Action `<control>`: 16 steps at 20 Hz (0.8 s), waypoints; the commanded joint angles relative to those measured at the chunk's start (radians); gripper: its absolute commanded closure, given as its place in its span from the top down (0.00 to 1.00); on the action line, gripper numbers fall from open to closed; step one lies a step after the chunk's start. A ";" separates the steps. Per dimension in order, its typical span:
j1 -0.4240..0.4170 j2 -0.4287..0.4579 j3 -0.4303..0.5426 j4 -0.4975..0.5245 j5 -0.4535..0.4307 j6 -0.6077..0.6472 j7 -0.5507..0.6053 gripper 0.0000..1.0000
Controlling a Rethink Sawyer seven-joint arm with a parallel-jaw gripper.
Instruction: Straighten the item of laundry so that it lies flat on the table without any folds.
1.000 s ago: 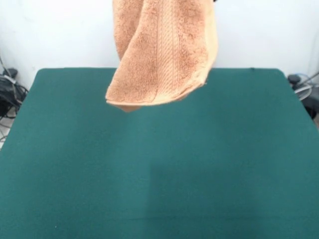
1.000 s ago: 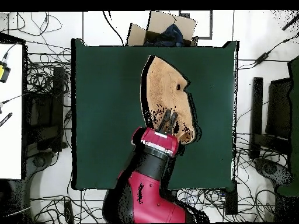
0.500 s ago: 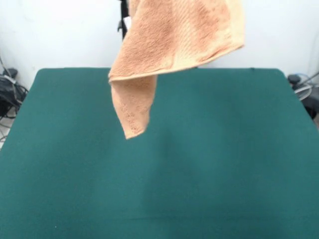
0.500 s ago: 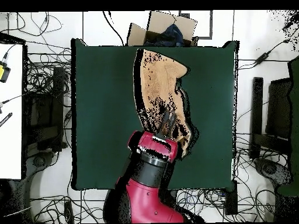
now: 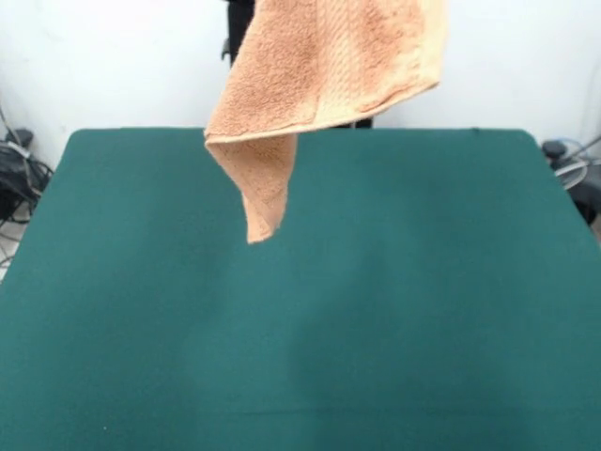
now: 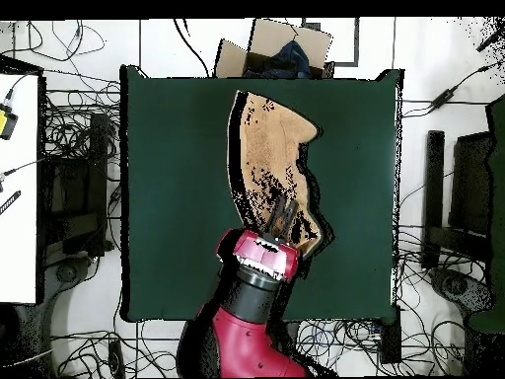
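Note:
The item of laundry (image 5: 329,66), a peach-orange terry towel, hangs in the air above the far half of the table (image 5: 376,329). Its top runs out of the front view. One corner dangles down to a point at the left, clear of the green cloth. From overhead the item of laundry (image 6: 271,138) stretches from the table's (image 6: 178,197) top edge down toward the red arm. My gripper (image 6: 280,214) is shut on its lower end. The front view does not show the gripper.
An open cardboard box (image 6: 281,49) sits just beyond the table's top edge in the overhead view. Cables cover the floor on all sides. A white surface (image 6: 18,188) stands at the left and dark equipment (image 6: 473,197) at the right.
The towel has swung from a bunched hang into a wider spread with one corner dangling. In the last half second that corner has lifted slightly, and the arm has drawn back a little toward its base.

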 commanded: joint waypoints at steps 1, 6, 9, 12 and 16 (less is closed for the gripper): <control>-0.019 0.083 0.057 0.088 0.075 -0.100 0.258 0.00; -0.018 0.080 0.058 0.096 0.092 -0.103 0.259 0.00; -0.019 0.084 0.060 0.099 0.099 -0.113 0.262 0.00; -0.015 0.083 0.059 0.100 0.108 -0.110 0.257 0.00; -0.019 0.074 0.062 0.104 0.102 -0.083 0.263 1.00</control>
